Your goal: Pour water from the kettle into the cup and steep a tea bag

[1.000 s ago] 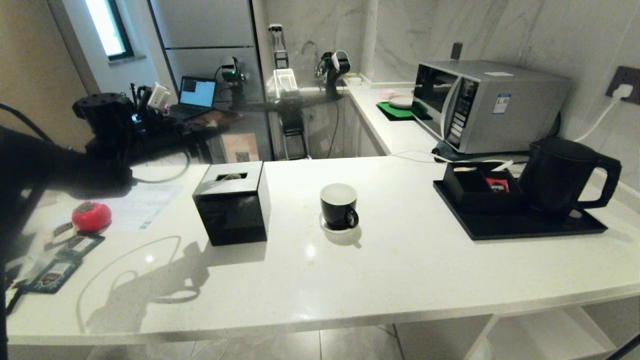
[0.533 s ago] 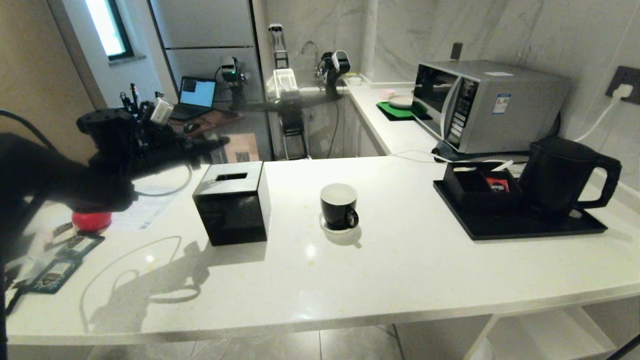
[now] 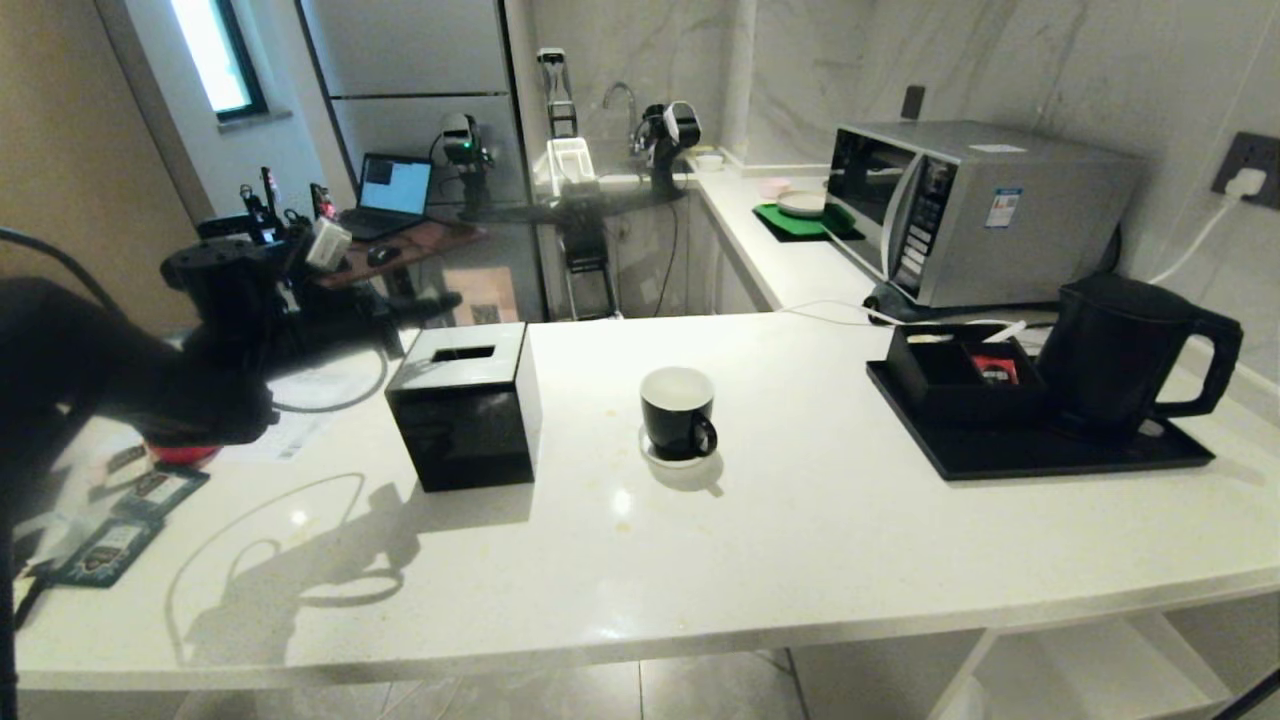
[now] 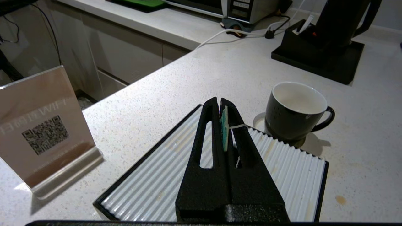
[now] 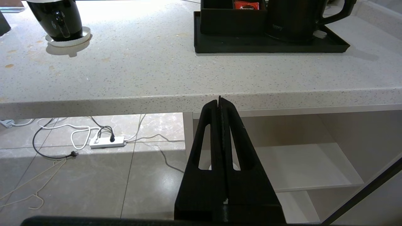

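Tea time, and here is what you see. Your left tool (image 4: 220,105) is clenched on a small green tag with a thin white string, above the black tissue box (image 3: 465,405). You cannot see the tea bag itself. The cup (image 3: 678,410) stands on its white saucer (image 3: 672,456) in the middle of the bench (image 3: 800,540), just beside the box. The kettle (image 3: 1125,350) stands on the black tray (image 3: 1040,452), well apart from the cup. Your right tool (image 5: 220,102) is pressed shut on nothing, low by the bench edge.
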